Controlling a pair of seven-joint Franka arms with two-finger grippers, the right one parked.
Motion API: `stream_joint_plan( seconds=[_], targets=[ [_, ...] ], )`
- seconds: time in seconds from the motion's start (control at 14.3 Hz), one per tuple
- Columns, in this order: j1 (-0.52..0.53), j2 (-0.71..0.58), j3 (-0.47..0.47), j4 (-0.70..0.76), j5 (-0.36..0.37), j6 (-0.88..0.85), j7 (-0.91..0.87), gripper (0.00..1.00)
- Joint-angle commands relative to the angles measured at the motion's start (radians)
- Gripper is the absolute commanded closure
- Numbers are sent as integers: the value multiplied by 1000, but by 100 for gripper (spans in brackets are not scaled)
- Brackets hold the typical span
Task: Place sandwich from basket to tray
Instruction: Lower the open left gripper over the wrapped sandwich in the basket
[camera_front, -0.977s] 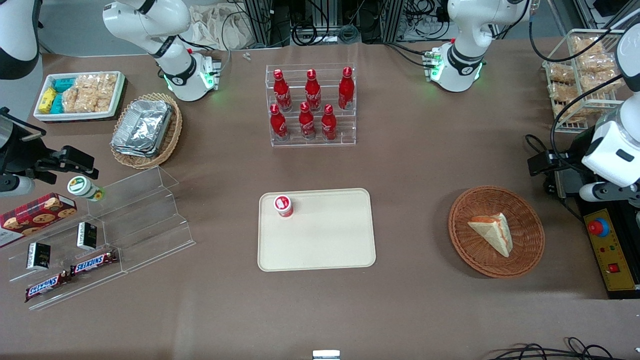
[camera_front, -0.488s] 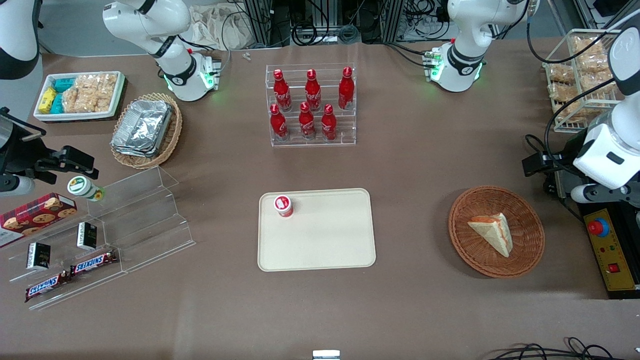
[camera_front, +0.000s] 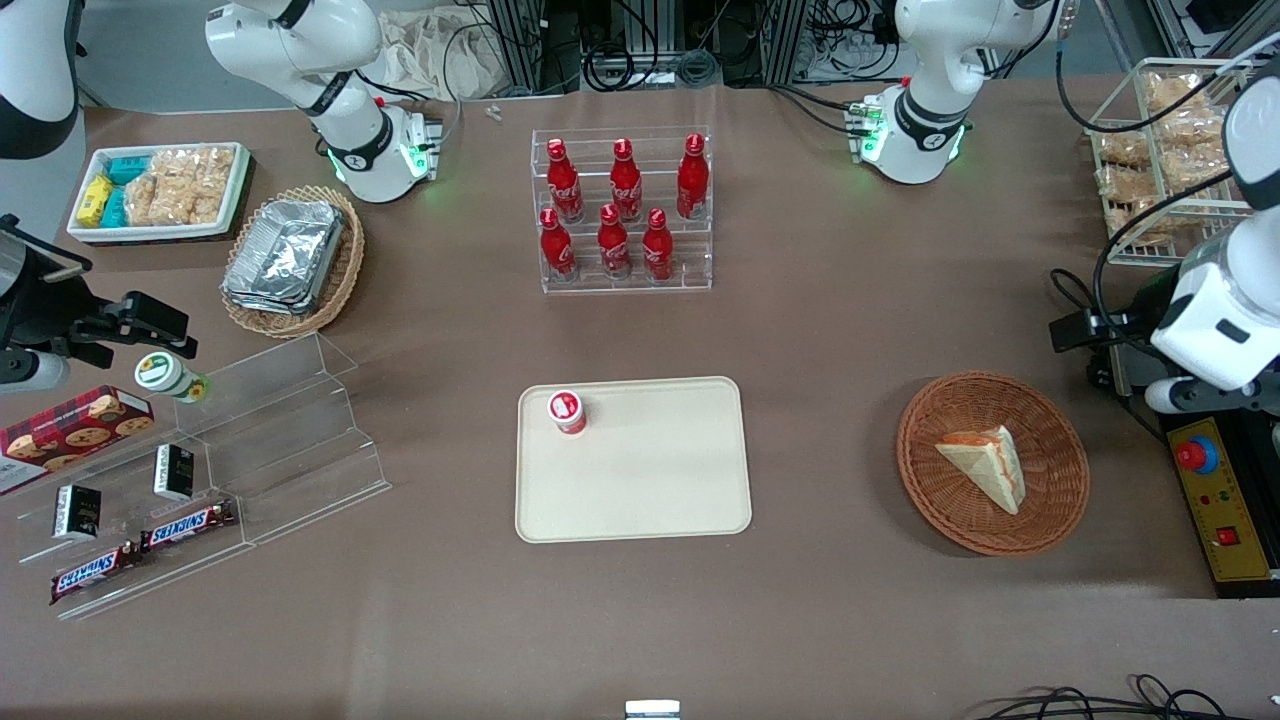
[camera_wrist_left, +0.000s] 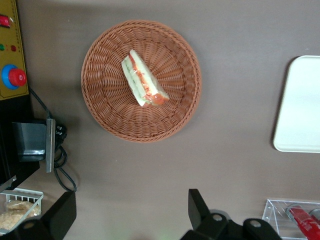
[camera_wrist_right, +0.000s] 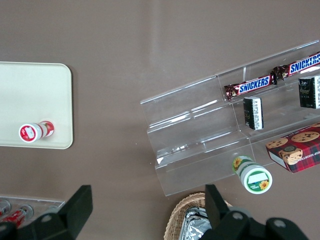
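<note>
Table unchanged; hand (camera_wrist_left: 130, 220) slightly shifted.

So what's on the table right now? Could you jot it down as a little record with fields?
sandwich: wedge lying in the basket, untouched
basket: round brown wicker, toward the working arm's end of the table
tray: cream rectangle, mid-table, no sandwich on it yet
on the tray: small red-lidded cup near one corner
tool: open, above the table beside the basket, holding nothing
bottles: six red ones on a clear rack, farther from the front camera than the tray
</note>
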Motion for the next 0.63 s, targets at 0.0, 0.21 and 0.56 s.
stream_joint_plan(
  seconds=[0.0,0.21,0.56],
  targets=[
    [25,0,-4,-148,14,160,-3,1],
    [26,1,-4,-264,17,326,-4,1],
    [63,45,-2,-379,6,545,-15,1]
  ],
)
